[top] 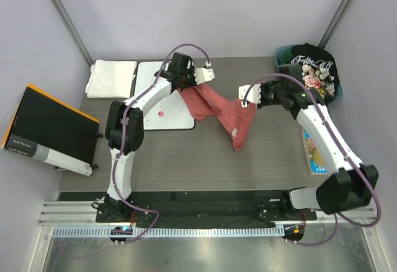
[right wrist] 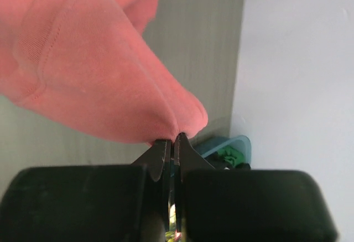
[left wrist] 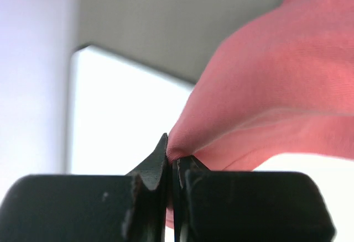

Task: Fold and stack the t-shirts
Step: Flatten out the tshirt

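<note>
While left fingers [left wrist: 156, 167] and right fingers [right wrist: 160, 156] pinch salmon-red shirt [top: 226, 112], whiteboard [top: 177, 120] partly beneath; white shirt [top: 111, 77] beyond

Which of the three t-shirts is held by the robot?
The salmon-red t-shirt, pinched by the left fingers and the right fingers; the white t-shirt lies folded, the black t-shirt drapes a bin.

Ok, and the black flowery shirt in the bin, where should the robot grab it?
Probably from straight above, pinching a raised fold near the middle of the black shirt. It lies heaped over the teal bin, spilling past the rim, so a sideways approach would likely hit the walls.
</note>
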Available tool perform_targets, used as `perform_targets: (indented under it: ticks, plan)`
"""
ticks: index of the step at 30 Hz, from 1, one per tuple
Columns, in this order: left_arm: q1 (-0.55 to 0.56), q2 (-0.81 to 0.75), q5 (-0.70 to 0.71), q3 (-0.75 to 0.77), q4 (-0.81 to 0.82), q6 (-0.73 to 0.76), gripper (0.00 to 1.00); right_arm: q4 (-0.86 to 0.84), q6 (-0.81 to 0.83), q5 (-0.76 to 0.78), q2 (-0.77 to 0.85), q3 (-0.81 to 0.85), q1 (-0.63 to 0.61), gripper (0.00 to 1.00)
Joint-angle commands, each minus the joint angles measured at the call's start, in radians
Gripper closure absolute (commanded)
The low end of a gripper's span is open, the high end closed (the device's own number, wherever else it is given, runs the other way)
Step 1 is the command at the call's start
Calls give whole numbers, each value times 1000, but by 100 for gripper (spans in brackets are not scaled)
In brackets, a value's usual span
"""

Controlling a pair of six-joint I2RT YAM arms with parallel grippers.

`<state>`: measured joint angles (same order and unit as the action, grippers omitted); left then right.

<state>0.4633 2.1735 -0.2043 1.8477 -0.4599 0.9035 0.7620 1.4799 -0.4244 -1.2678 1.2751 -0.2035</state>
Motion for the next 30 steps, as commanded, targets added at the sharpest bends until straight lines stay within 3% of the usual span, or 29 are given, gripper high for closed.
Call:
perform_targets:
  ticks: [1, 6, 10, 12, 15, 16, 17, 18, 19, 20, 21, 22, 23, 24, 26, 27, 30]
  plan:
    - [-29, -93, 336, 54, 288, 75, 100, -540, -84, 87, -111, 53, 42, 99]
    - [-43, -95, 491, 91, 711, 153, 100, -737, -153, 92, -232, 228, 73, 99]
    - [-45, -122, 536, 47, 976, 244, 100, -757, -182, 38, -234, 299, 85, 99]
    - [-48, -164, 516, -95, 1096, 288, 100, -677, -149, -22, -185, 254, 91, 99]
    - [-54, -288, 423, -399, 1110, 357, 100, -441, -49, -83, -98, 144, 95, 99]
    - [-55, -331, 386, -485, 1086, 368, 100, -367, -20, -96, -70, 112, 95, 99]
    - [-55, -422, 346, -642, 954, 383, 100, -277, 26, -109, -49, 55, 95, 98]
    - [-60, -485, 233, -713, 872, 390, 100, -86, 80, -128, -27, 29, 95, 95]
    - [-63, -542, 161, -773, 762, 405, 100, 19, 173, -129, 8, 6, 95, 82]
    - [-72, -657, 96, -847, 472, 432, 100, 127, 234, -126, 16, -20, 96, 70]
    - [-80, -706, 21, -876, 345, 471, 100, 295, 256, -105, 27, -28, 93, 48]
    - [-89, -749, -101, -895, 220, 504, 100, 366, 273, -99, 33, -29, 92, 15]
    - [-94, -814, -147, -901, -9, 532, 95, 417, 258, -93, 33, -22, 93, 7]
    - [-94, -828, -168, -903, -88, 547, 70, 491, 249, -86, 31, -14, 92, 1]
    - [-94, -845, -202, -877, -242, 568, 45, 516, 183, -71, 25, 19, 90, 1]
    - [-94, -836, -201, -860, -269, 563, 36, 504, 151, -68, 21, 32, 90, 0]
    - [-100, -750, -176, -757, -298, 491, 26, 432, -5, -83, -21, 90, 90, 0]
